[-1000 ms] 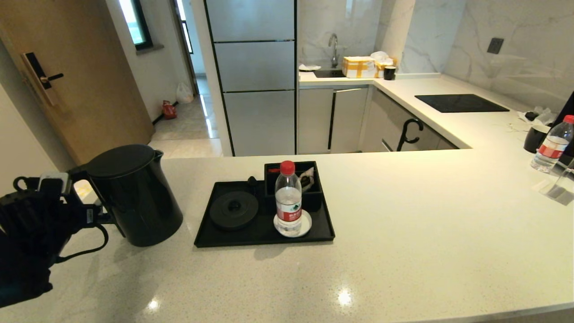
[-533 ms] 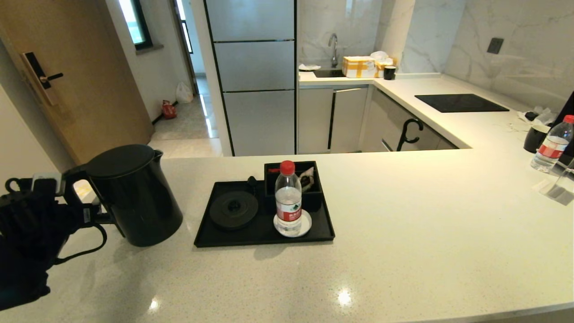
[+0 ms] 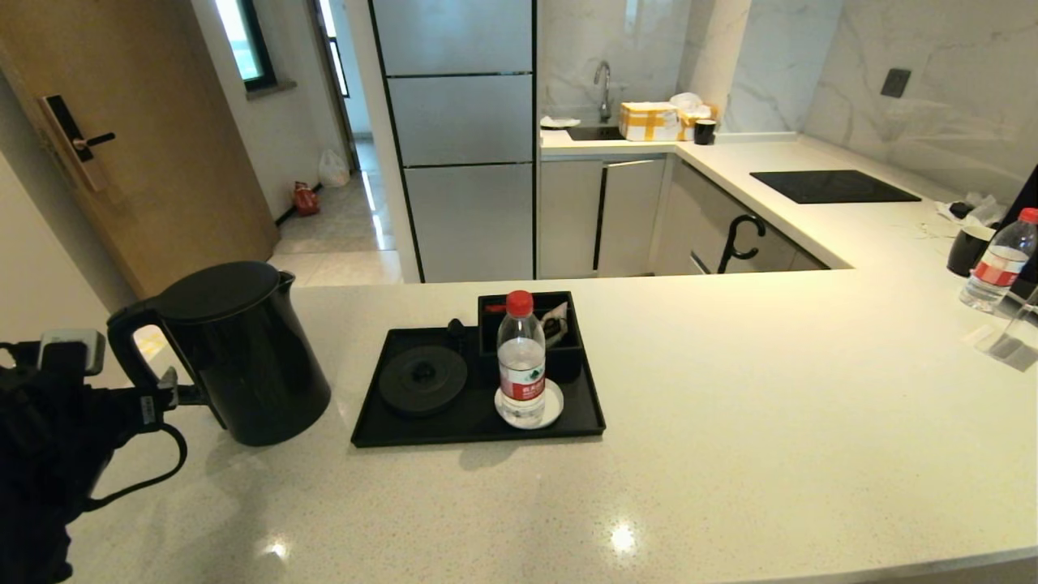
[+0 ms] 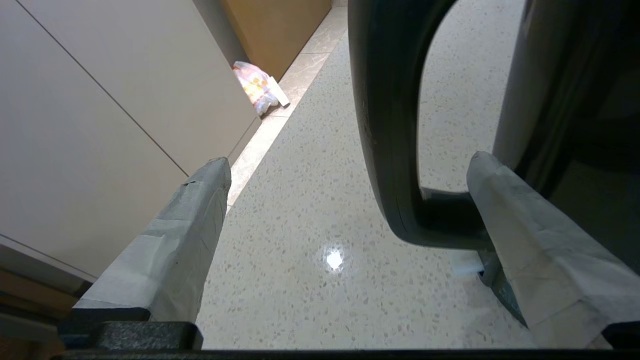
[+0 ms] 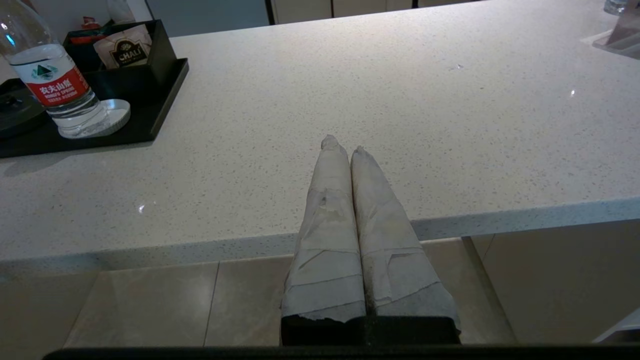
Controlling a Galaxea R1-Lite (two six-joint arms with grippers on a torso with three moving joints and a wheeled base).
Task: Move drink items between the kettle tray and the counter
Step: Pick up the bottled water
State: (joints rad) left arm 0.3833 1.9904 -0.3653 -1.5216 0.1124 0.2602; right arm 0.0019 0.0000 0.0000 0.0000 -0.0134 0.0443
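The tall black kettle [image 3: 243, 349] stands on the off-white counter [image 3: 730, 405], left of the black tray [image 3: 478, 434]. My left gripper [image 3: 158, 393] is open at the kettle's loop handle [image 4: 387, 125]. The handle lies between the spread fingers, close to one of them, and is not gripped. On the tray, the red-capped water bottle [image 3: 521, 361] stands upright on the white coaster [image 3: 553, 405]. Beside it are the empty round kettle base [image 3: 422, 379] and the divided box [image 3: 568, 341]. My right gripper [image 5: 342, 145] is shut and empty at the counter's front edge, well right of the bottle [image 5: 55, 85].
A second water bottle [image 3: 999, 264], a black mug [image 3: 969, 250] and a clear stand [image 3: 1014, 337] sit at the far right. The black hob [image 3: 834, 186] lies on the back counter arm. The counter's left end drops off just left of the kettle.
My left arm has moved slightly to the left, still at the kettle's handle. The kettle, the bottle and the tray have stayed put.
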